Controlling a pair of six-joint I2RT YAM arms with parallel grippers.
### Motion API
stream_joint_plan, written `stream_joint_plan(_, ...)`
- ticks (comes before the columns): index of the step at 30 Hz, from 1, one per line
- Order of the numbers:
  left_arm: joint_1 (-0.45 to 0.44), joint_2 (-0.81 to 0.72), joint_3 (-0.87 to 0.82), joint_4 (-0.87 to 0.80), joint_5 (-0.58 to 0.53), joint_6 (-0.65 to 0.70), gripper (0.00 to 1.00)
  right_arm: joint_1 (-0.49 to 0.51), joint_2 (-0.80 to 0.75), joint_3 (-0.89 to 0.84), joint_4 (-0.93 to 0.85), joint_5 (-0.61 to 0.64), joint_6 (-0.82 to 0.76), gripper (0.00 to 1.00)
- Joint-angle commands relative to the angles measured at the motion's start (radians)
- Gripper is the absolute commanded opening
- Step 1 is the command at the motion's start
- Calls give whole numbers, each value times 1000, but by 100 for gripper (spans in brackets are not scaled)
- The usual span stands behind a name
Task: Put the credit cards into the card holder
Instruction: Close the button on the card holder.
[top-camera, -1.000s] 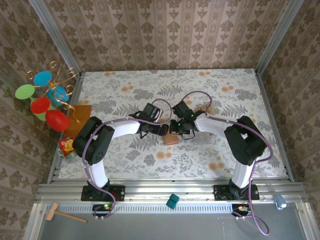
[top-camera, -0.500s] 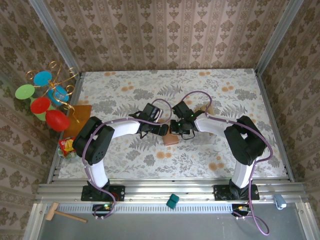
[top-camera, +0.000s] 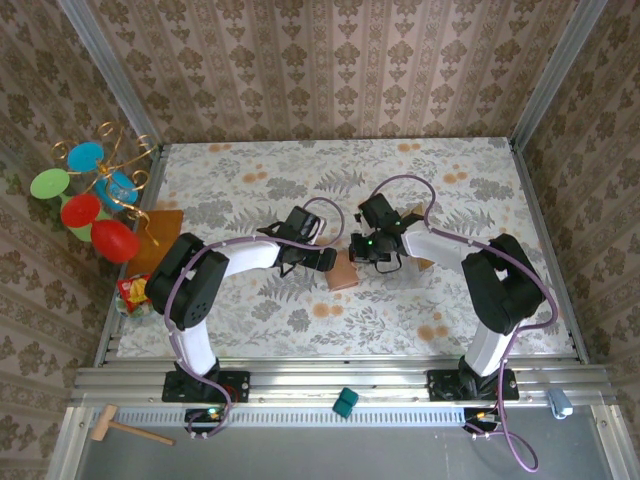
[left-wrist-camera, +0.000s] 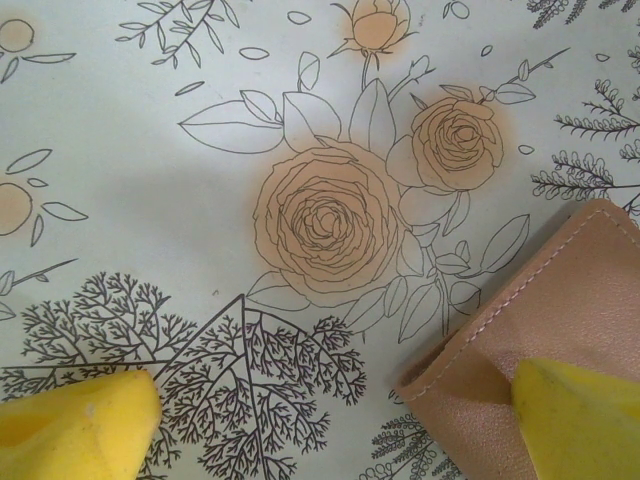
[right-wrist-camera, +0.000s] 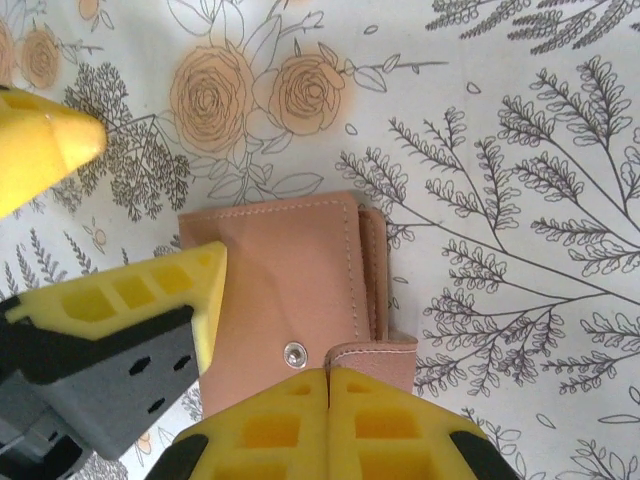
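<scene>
From above, both arms reached to the middle of the floral worktop (top-camera: 240, 175). The card holder (top-camera: 343, 276) lay there, between the left end effector (top-camera: 322, 259) and the right end effector (top-camera: 368, 250), with each close against it.

In the left wrist view, the left end effector's two yellow fingers (left-wrist-camera: 75, 428) stood spread wide. One was over bare worktop and the other sat on a corner of the tan card holder.

In the right wrist view, the right end effector's fingers were pressed together, their tips at the holder's raised flap (right-wrist-camera: 380, 357). Whether the flap was nipped between them could not be told. The holder lay folded, its snap (right-wrist-camera: 294, 352) facing up. One finger of the left end effector overlapped its left edge.
</scene>
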Motion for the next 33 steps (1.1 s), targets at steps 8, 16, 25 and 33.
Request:
stream_joint_plan(8,-2,65,-42,-67,82,-24,93,2,32,13,-20,-70,-39,0)
stream_joint_plan(16,-4,68,-38,-74,85,-20,93,23,63,36,-26,-72,-28,0)
stream_joint_plan(25,-3,69,-35,-81,85,-16,93,35,92,41,-24,-48,-19,0)
stream_joint_plan(33,-3,72,-37,-75,88,-16,93,38,118,48,-24,-39,-20,0)
